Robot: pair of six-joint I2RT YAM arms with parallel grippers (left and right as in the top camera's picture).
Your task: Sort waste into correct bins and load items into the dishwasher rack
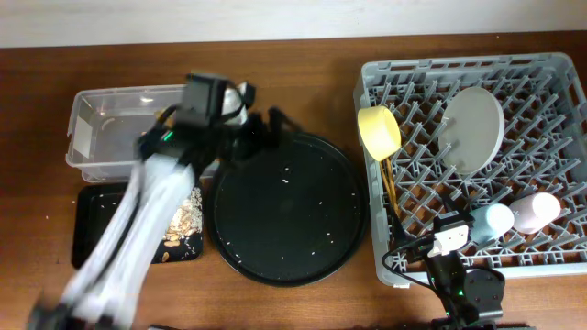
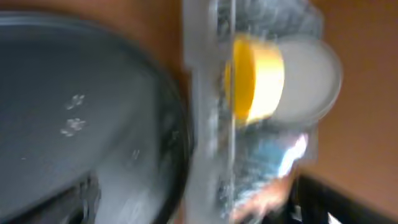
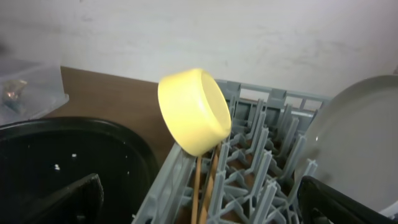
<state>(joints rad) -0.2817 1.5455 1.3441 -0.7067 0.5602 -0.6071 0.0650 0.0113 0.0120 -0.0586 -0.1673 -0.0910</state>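
Note:
My left gripper (image 1: 264, 128) hovers over the far left rim of the large round black tray (image 1: 284, 209). Its arm is blurred with motion and its fingers look spread and empty. My right gripper (image 1: 446, 240) is open and empty at the front of the grey dishwasher rack (image 1: 550, 261). The rack holds the yellow bowl (image 1: 378, 130), wooden chopsticks (image 1: 393, 188), pale grey plate (image 1: 472, 128), and blue (image 1: 495, 220) and pink (image 1: 537, 211) cups. In the right wrist view the bowl (image 3: 193, 112) tilts above the chopsticks (image 3: 202, 186). Food scraps (image 1: 183, 220) lie in the shallow black tray (image 1: 92, 234). A brownish bit (image 1: 165, 113) lies in the clear tub (image 1: 92, 137). No tissue is visible.
The round black tray carries scattered rice grains and sits between the two bins and the rack. The left wrist view is heavily blurred; it shows the round tray (image 2: 74, 124), the rack's edge (image 2: 205, 124) and the yellow bowl (image 2: 255, 78). A wall runs behind the table.

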